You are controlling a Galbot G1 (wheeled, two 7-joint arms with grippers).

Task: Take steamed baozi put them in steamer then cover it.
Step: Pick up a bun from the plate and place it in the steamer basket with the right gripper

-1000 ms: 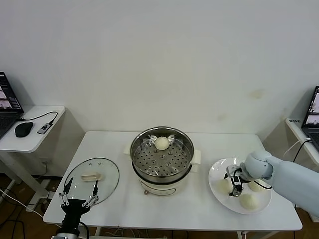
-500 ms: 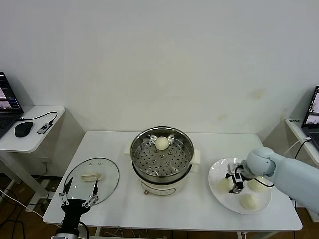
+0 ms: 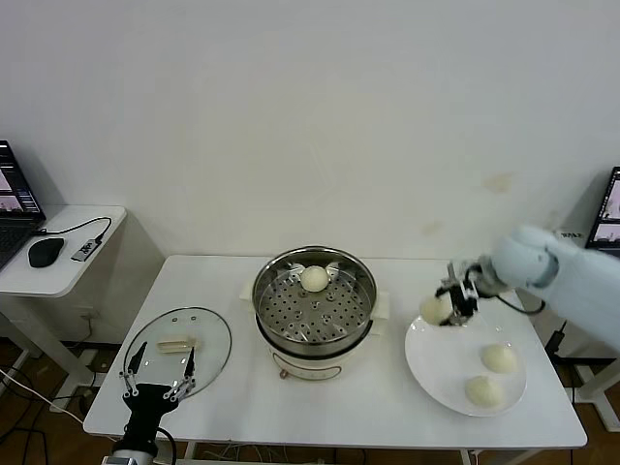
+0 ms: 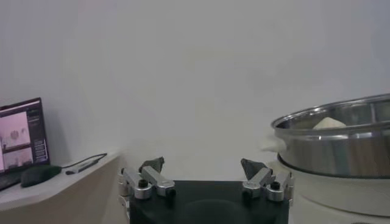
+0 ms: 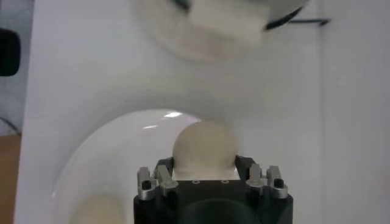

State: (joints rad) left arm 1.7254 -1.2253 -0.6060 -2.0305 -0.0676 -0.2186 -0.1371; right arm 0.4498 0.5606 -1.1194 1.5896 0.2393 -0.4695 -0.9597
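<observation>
My right gripper is shut on a cream-white baozi and holds it in the air above the left rim of the white plate. In the right wrist view that baozi fills the space between the fingers of the right gripper. Two more baozi lie on the plate. One baozi rests on the perforated tray at the back of the steamer. The glass cover lies flat on the table at the left. My left gripper hovers open at the cover's near edge, with nothing between its fingers.
A side table at the far left carries a laptop, a mouse and a cable. Another laptop stands at the far right. In the left wrist view the steamer rises at the side of the left gripper.
My right gripper closed on a baozi on the plate and lifted it up and toward the steamer. The left arm stayed put.
</observation>
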